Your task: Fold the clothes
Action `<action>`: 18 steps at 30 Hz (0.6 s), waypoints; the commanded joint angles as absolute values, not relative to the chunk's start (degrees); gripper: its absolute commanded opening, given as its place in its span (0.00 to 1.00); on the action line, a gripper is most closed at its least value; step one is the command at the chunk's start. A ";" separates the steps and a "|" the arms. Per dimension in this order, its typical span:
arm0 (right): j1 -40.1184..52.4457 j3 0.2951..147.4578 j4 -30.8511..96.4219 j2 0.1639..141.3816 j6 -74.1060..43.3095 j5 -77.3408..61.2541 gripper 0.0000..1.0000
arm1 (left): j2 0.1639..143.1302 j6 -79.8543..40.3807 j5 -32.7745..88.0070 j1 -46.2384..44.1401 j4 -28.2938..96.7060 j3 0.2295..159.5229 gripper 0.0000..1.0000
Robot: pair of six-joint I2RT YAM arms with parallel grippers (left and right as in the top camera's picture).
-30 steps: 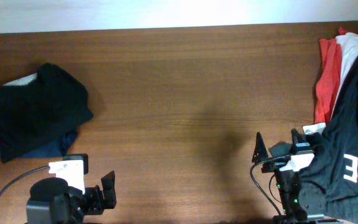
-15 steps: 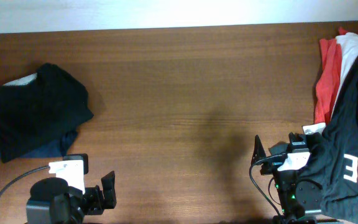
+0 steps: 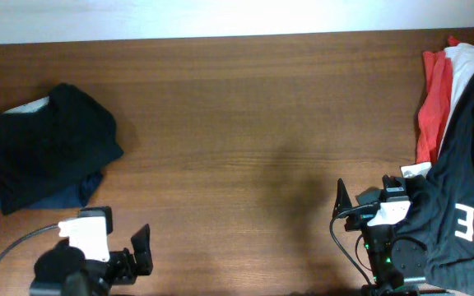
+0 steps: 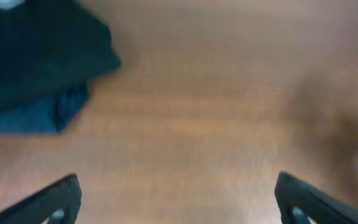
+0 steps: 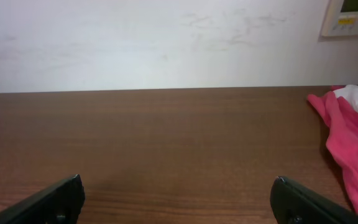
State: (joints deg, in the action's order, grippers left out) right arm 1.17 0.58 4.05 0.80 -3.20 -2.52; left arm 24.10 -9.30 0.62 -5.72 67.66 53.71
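The left fingers (image 4: 55,202) are spread wide with nothing between them, hanging over bare counter (image 3: 245,123) at the near left. The right fingers (image 5: 58,198) are just as wide and just as empty at the near right, pointing across the wood toward the far wall. Beside the right arm (image 3: 389,247), and seemingly touching it, lies a black garment with white lettering (image 3: 467,193), spread over the loose heap at the right edge. A red garment (image 3: 433,103) and a white garment (image 3: 466,62) poke out on its far side. That closeness looks to me like the first hazard: a swing of the arm could snag the black cloth and drag the heap along. The layers also overlap, so a low pinch may well take two garments at once. Whether the heap hangs over the counter's edge I cannot tell, since it runs out of view, but a hard tug might pull it off. Well apart, at the far left, sits a black pile (image 3: 52,144) with a blue garment (image 3: 68,196) under it; a careless sweep by the left arm could undo it.
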 commanded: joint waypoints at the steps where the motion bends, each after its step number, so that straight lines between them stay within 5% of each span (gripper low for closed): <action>1: 1.54 0.32 4.43 0.32 -3.27 -1.67 0.99 | 16.84 -9.76 -0.71 -4.05 57.39 43.57 0.99; 8: 1.54 0.32 4.43 0.32 -3.27 -1.67 0.99 | 2.20 -9.78 0.75 -2.39 30.89 16.45 0.99; 13: 1.54 0.32 4.43 0.32 -3.27 -1.67 0.99 | 0.30 -0.47 2.39 -2.33 -2.33 2.04 0.99; 18: 1.54 0.32 4.43 0.32 -3.27 -1.67 0.99 | 0.30 -0.19 2.26 -2.35 4.58 0.49 0.99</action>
State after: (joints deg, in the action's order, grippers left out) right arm 1.17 0.58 4.08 0.73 -3.20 -2.35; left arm 0.60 -2.37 1.39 -2.70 0.89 1.17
